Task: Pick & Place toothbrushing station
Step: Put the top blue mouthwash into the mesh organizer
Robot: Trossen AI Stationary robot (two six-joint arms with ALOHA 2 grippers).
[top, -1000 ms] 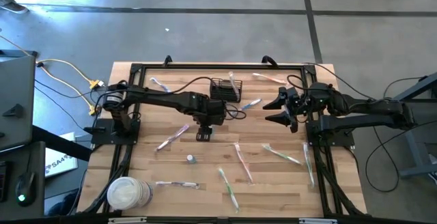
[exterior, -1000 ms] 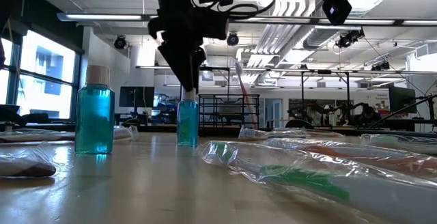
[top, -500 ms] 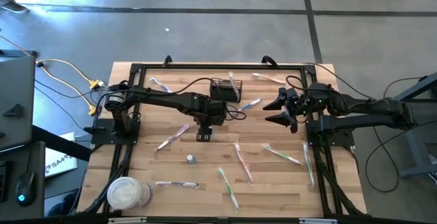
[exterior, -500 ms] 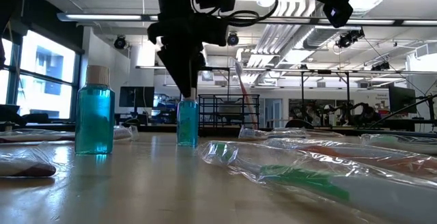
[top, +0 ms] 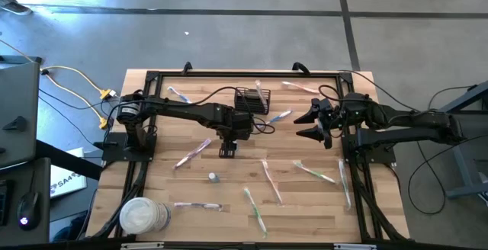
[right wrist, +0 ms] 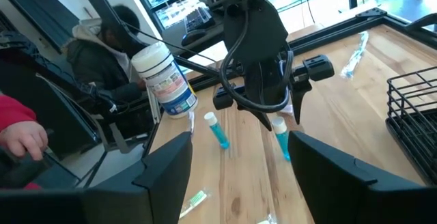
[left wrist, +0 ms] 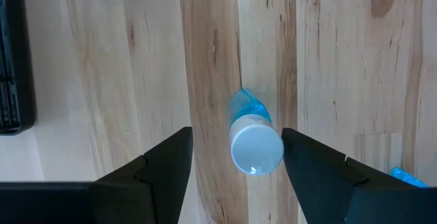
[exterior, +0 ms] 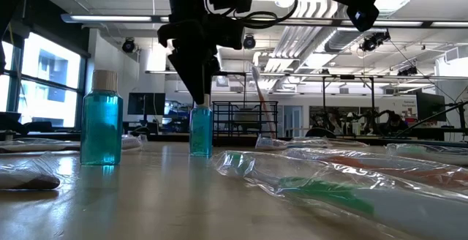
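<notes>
Now your left claw [left wrist: 235, 176] hangs spread straight above a small blue bottle [left wrist: 254, 141] that stands upright on the bench [top: 305, 212], one finger on each side of its white cap, probably so it can drop and close on it. The right claw [top: 314, 125] waits spread near the bench's right edge. The toothbrushing station [top: 252, 100] sits toward the far edge, one toothbrush [top: 261, 94] standing inside.

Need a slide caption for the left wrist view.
Left gripper, jaws open, poised directly above an upright blue bottle on the wooden table.
</notes>
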